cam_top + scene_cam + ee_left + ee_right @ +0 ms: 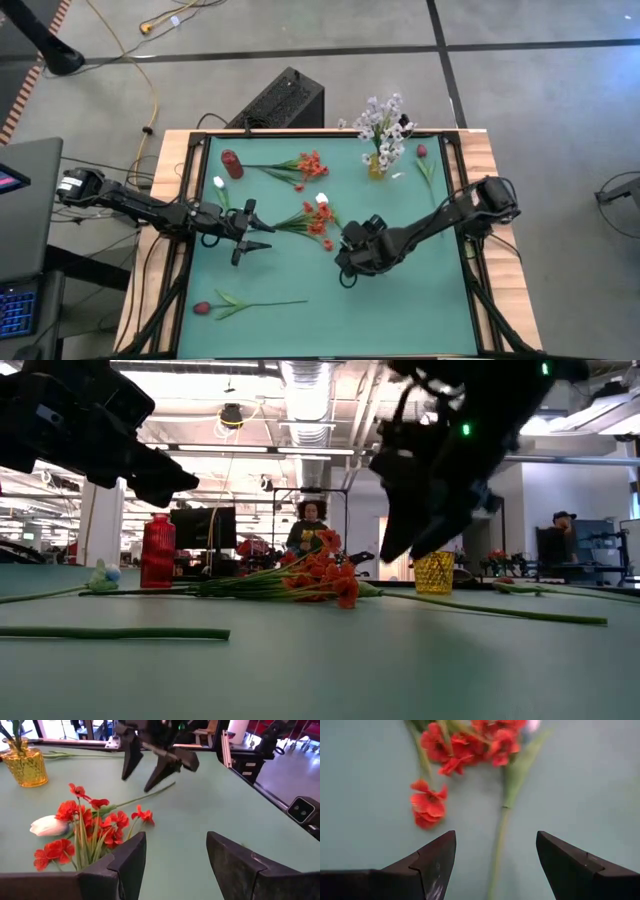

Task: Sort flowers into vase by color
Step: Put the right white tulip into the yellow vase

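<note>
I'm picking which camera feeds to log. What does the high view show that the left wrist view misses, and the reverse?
Only the high view shows the red vase, the dark red bud flower near the front edge and the white blossom spray standing in the yellow glass vase. Only the left wrist view shows the open left gripper from close behind. Both show the red-orange blossom cluster with its white bud, the yellow vase and the open right gripper.

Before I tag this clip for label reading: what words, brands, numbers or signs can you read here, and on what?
None can be read.
Red vase: no label shows.
Yellow vase: no label shows.
Laptop screen beside the table: lit, too small to read.
Room behind the table, low view: any signs are too blurred to read.
</note>
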`<state>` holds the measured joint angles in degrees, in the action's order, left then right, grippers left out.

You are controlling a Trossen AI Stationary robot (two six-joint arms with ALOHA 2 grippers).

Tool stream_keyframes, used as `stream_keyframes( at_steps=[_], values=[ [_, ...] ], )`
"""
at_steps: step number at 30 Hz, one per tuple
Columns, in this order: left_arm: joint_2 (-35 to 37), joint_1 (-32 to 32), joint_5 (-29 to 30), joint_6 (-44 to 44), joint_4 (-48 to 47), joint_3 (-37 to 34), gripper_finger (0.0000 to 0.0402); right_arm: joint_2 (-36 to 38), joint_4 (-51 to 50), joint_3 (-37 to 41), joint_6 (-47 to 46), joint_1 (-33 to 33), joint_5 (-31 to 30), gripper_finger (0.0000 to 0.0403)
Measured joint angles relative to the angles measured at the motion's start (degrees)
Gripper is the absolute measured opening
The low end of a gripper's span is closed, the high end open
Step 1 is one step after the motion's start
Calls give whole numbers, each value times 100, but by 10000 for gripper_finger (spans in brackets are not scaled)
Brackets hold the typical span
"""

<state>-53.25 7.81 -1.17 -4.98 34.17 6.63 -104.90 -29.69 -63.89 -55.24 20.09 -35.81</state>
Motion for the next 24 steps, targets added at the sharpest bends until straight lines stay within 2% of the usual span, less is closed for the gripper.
stream_keyframes(
  at_steps=[6, 10, 14, 19, 24],
  values=[
    [0, 0, 4, 79, 0, 0, 196, -44, 971, 637, -13, -82, -283, 302],
    [0, 0, 5, 79, -2, 0, 196, -44, 1009, 793, -142, -181, -479, 302],
    [0, 0, 9, 81, -4, 0, 196, -44, 1055, 875, -146, -273, -324, 302],
    [0, 0, 11, 81, -9, 0, 196, -44, 1645, 1180, -163, -256, -9, 302],
    [0, 0, 11, 83, -22, 0, 196, -24, 1735, 1363, -655, -242, 49, 296]
  ],
)
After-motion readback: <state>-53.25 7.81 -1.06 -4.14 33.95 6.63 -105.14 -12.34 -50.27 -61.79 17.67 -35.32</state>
